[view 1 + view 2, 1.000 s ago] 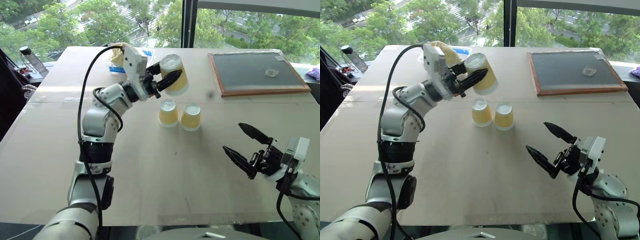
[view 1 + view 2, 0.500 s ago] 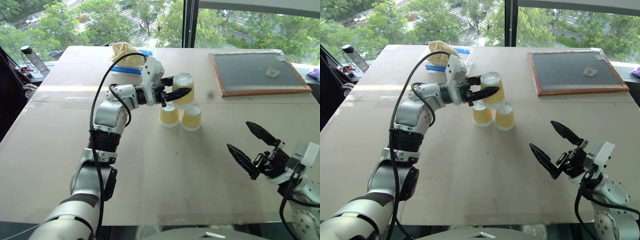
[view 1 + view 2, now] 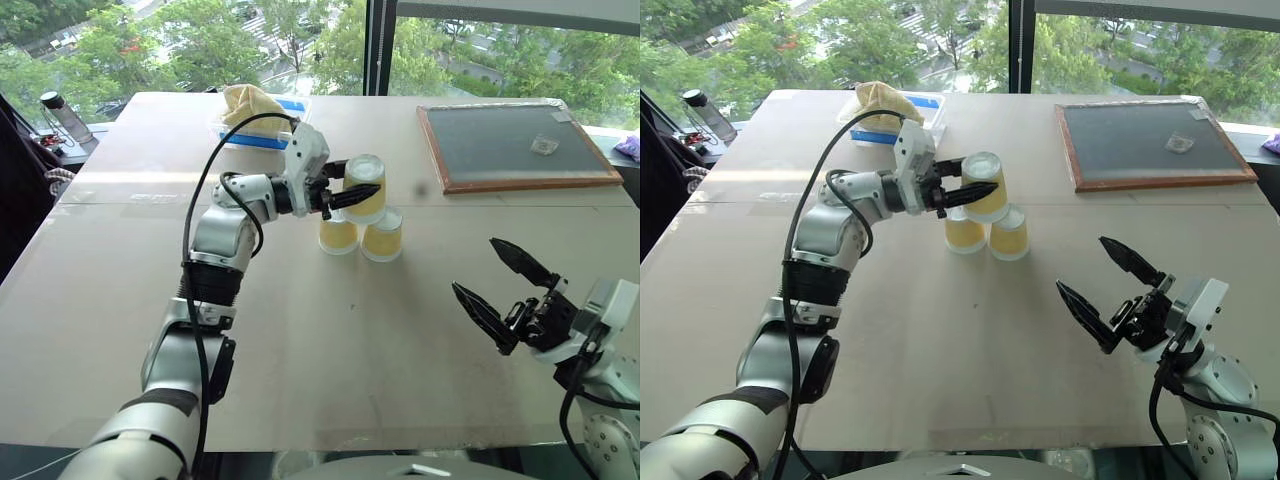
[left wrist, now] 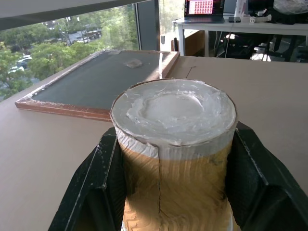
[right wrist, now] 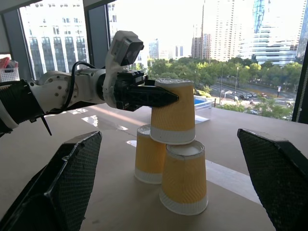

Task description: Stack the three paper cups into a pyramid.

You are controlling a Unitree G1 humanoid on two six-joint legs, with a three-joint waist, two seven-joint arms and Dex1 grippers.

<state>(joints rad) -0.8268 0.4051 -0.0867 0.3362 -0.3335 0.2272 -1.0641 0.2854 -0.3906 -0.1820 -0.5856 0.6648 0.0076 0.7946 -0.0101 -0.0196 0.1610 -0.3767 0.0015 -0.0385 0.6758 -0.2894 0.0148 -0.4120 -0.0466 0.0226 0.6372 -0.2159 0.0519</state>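
Two paper cups (image 3: 338,236) (image 3: 383,240) stand upside down side by side in the middle of the table. The third cup (image 3: 367,207), also upside down, is above them. In the right wrist view its rim (image 5: 172,135) seems to rest on the tops of both lower cups (image 5: 149,156) (image 5: 184,180). My left gripper (image 3: 366,183) reaches in from the left, level, and is shut on this top cup's sides (image 4: 173,183). My right gripper (image 3: 476,266) hovers open and empty near the table's front right, pointing toward the cups.
A wood-framed dark board (image 3: 515,145) lies at the back right with a small clear piece (image 3: 543,145) on it. A blue and white packet with a tan bag (image 3: 252,108) sits at the back, behind my left arm. A bottle (image 3: 62,118) stands at far left.
My left gripper brought the held cup down and forward from a tilted pose above the pair to upright over them. The right gripper stayed open and nearly in place.
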